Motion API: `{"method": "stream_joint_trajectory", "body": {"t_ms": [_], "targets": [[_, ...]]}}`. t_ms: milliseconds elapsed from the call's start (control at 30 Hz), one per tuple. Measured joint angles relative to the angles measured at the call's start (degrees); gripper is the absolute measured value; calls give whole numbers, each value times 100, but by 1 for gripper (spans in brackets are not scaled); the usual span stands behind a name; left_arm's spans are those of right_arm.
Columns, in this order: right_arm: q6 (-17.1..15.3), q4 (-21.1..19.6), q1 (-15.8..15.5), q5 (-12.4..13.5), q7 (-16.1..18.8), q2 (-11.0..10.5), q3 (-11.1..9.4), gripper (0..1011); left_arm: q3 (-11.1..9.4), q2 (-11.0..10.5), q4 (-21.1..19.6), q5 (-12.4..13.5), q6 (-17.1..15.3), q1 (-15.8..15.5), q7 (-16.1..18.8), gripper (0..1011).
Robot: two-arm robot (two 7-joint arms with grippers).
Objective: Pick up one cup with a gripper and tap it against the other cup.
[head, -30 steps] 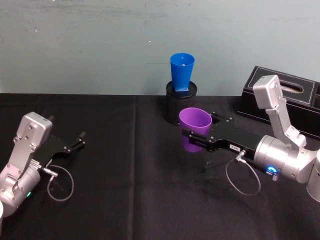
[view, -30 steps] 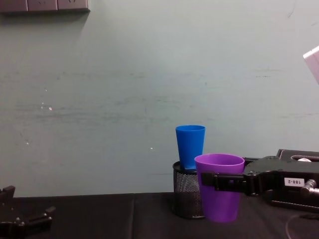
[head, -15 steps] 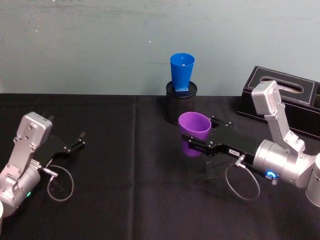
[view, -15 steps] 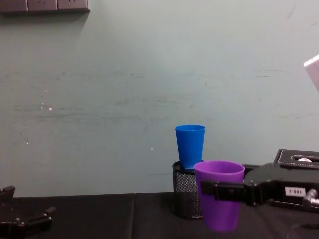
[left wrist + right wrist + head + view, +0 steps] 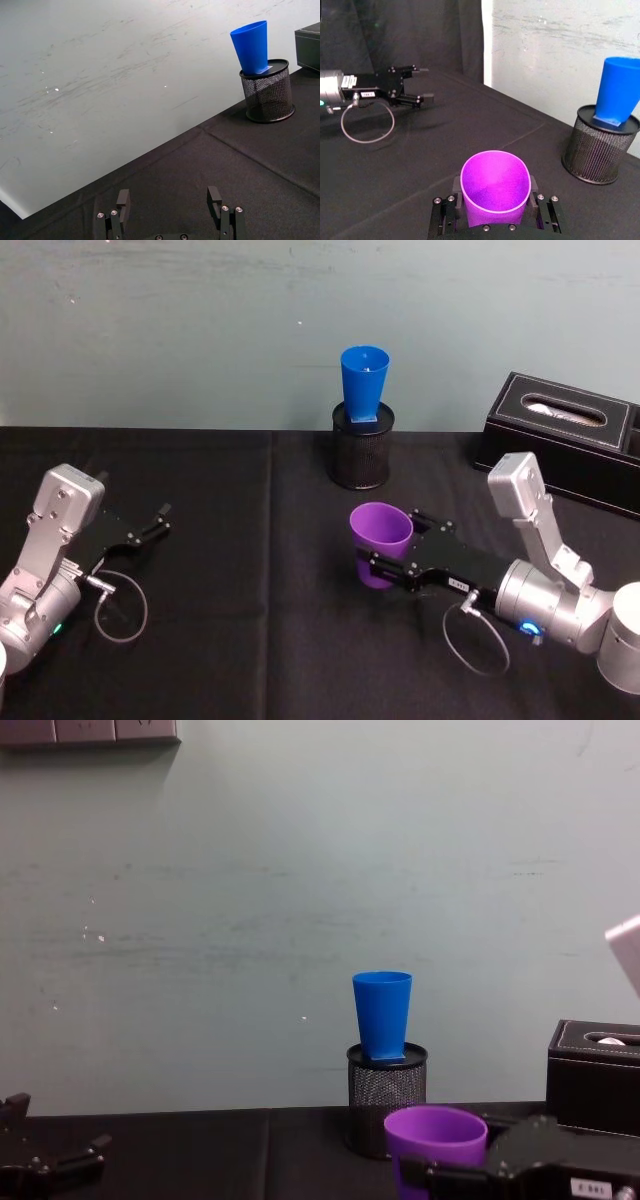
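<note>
The purple cup (image 5: 381,538) is held upright, low over the black cloth, with my right gripper (image 5: 374,567) shut on its sides. The right wrist view looks down into the purple cup (image 5: 495,186) between the fingers. The blue cup (image 5: 363,380) stands upright on a black mesh pen holder (image 5: 362,451) at the back of the table, well beyond the purple cup and apart from it. In the chest view the purple cup (image 5: 435,1144) sits low, in front of the holder, below the blue cup (image 5: 381,1015). My left gripper (image 5: 160,520) is held open above the left of the table.
A black tissue box (image 5: 570,430) stands at the back right, beside the pen holder. A black cloth (image 5: 250,620) covers the table, with a pale wall right behind it. A loose cable loops by each wrist.
My right gripper has lowered the purple cup almost straight down, away from the blue cup. The left arm and the blue cup have not moved.
</note>
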State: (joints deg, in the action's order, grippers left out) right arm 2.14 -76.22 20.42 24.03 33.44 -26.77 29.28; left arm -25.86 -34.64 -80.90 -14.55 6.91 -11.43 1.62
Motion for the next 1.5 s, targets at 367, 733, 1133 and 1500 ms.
{"method": "stream_joint_trajectory", "body": {"t_ms": [367,733,1133,1500], "targets": [[254,352,-16,-145,98,149,-10,729,0,0,0,0,0,0,0,1011],[308,557,17,-259,186,230,-17,729,0,0,0,0,0,0,0,1011],[309,635,36,-267,257,268,-20,729,0,0,0,0,0,0,0,1011],[306,628,34,-266,254,264,-20,881,0,0,0,0,0,0,0,1011]]}}
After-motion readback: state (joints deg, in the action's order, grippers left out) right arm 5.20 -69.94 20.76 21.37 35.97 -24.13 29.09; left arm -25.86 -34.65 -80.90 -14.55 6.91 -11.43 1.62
